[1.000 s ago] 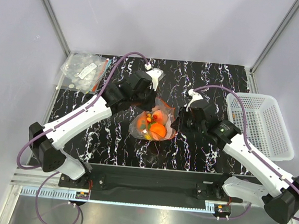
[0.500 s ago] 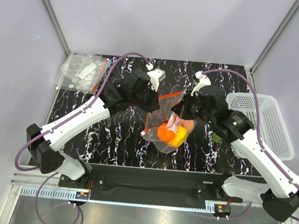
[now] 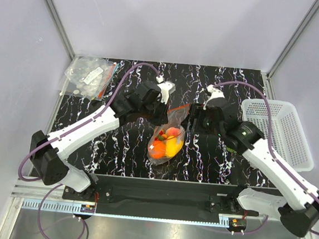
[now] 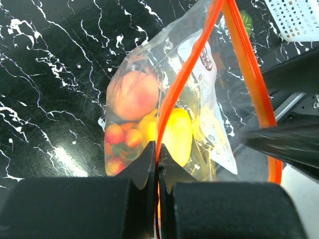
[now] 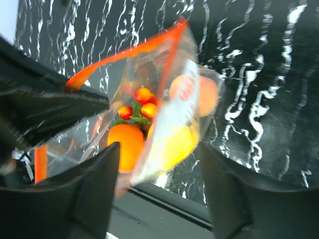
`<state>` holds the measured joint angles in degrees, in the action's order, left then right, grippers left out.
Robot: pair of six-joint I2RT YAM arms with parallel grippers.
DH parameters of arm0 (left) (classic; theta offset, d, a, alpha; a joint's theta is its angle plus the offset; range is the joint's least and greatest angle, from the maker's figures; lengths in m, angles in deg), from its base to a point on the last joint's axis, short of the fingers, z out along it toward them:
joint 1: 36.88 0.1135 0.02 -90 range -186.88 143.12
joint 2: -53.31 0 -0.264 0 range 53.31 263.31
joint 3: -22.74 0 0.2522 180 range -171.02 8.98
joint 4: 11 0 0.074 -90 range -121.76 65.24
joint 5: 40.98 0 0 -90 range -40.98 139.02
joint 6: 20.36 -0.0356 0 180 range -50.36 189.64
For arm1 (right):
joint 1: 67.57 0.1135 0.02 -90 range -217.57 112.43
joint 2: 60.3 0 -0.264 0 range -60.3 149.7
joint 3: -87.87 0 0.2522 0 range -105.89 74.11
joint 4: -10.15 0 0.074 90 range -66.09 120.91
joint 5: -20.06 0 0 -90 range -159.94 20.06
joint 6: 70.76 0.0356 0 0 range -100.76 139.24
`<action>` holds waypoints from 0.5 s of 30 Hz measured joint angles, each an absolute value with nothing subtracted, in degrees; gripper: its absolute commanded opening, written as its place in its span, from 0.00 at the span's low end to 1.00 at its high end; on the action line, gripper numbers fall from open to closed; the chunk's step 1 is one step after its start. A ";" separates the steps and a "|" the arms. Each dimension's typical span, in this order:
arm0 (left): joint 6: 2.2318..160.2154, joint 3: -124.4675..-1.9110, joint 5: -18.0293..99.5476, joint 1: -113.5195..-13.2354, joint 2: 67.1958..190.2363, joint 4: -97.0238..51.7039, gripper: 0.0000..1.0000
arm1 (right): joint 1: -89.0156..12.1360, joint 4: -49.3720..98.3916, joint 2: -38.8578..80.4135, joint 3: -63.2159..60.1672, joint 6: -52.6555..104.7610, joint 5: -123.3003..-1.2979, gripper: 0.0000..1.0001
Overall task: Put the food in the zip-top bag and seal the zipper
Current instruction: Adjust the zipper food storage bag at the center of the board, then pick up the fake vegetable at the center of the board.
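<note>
The zip-top bag (image 3: 166,139), already off the table (image 3: 235,84) a second ago, is still being held clear of it by the zipper (image 3: 177,106), which is pinched in the left gripper (image 3: 165,110). The food (image 3: 166,147) is being gathered at the bag's bottom and is being swung toward 9 o'clock. The right gripper (image 3: 195,116) is being held with its fingers spread, at the bag's 3 o'clock side.

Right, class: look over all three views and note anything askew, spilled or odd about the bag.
Nothing is spilled: the food sits inside the zip-top bag. The bag is held tilted by the left gripper, pinched on one side of the zipper, with its mouth gaping and unsealed.
</note>
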<state>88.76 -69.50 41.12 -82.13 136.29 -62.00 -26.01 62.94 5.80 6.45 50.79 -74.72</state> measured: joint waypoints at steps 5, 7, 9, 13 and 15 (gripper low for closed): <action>88.76 -67.33 42.23 -81.78 136.29 -60.77 0.02 | -25.96 66.48 -1.91 8.42 51.88 -79.96 0.97; 88.76 -66.72 43.00 -81.46 136.29 -60.75 0.02 | -25.94 68.49 -4.16 9.29 53.39 -83.31 1.00; 88.76 -66.42 43.70 -81.19 136.27 -60.71 0.02 | -25.94 70.76 -5.85 10.43 55.86 -87.28 1.00; 88.76 -65.24 44.68 -80.82 135.15 -60.27 0.02 | -25.94 78.17 -8.19 14.71 68.78 -97.86 1.00; 88.76 -64.62 44.77 -80.76 134.19 -59.90 0.02 | -25.96 83.64 -7.73 16.88 77.41 -102.50 1.00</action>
